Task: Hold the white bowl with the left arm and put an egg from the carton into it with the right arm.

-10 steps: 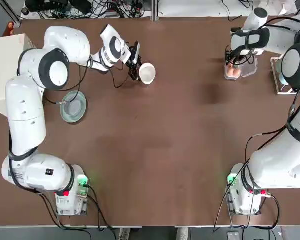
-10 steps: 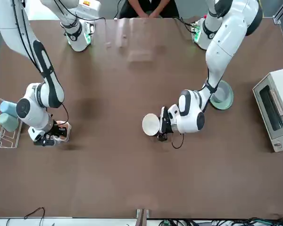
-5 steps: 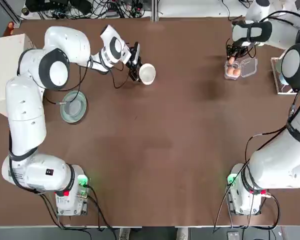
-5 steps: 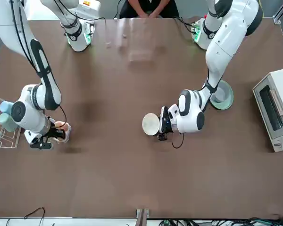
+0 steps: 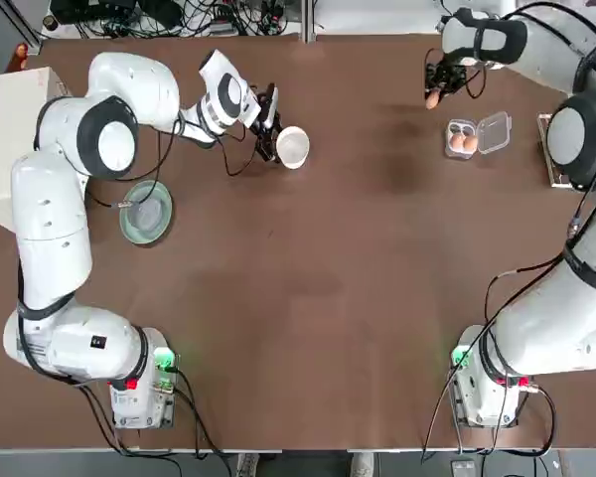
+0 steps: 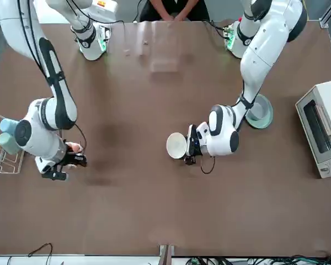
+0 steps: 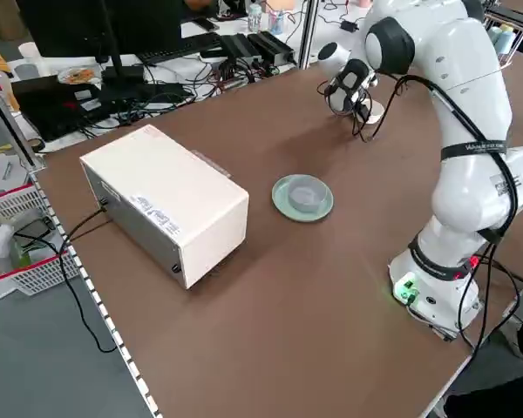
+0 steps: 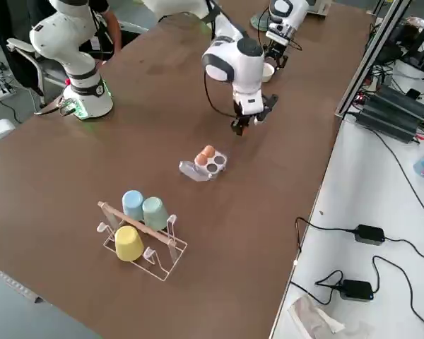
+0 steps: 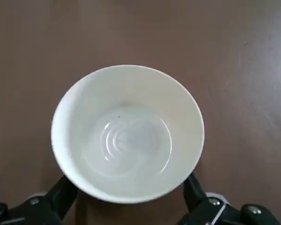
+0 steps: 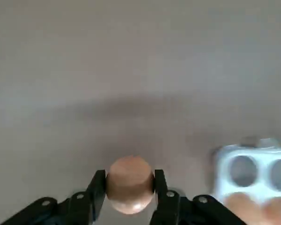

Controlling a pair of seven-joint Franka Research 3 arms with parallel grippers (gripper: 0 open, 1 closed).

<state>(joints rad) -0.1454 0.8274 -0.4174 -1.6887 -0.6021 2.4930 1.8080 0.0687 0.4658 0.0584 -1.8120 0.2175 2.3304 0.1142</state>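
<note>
The white bowl [image 5: 293,146] stands upright on the brown table, just left of centre. My left gripper [image 5: 270,127] is shut on it; in the left wrist view the two black fingers [image 9: 61,197] press the bowl [image 9: 128,133] from both sides, and the bowl is empty. My right gripper [image 5: 435,92] hangs above the table at the far right, shut on a tan egg [image 10: 129,183]. It is a short way from the clear carton [image 5: 474,136], on the bowl's side of it. The carton lies open with two eggs [image 8: 205,152] in it.
A pale-green glass dish [image 5: 146,212] sits nearer the left arm's base. A white box-shaped appliance [image 5: 10,129] fills the left edge. A wire rack with cups [image 8: 143,229] stands beyond the carton at the right edge. A person [image 6: 171,6] sits behind the bases.
My right gripper has risen out of the carton with an egg and moved off it toward the bowl's side. The left gripper and the bowl have stayed put.
</note>
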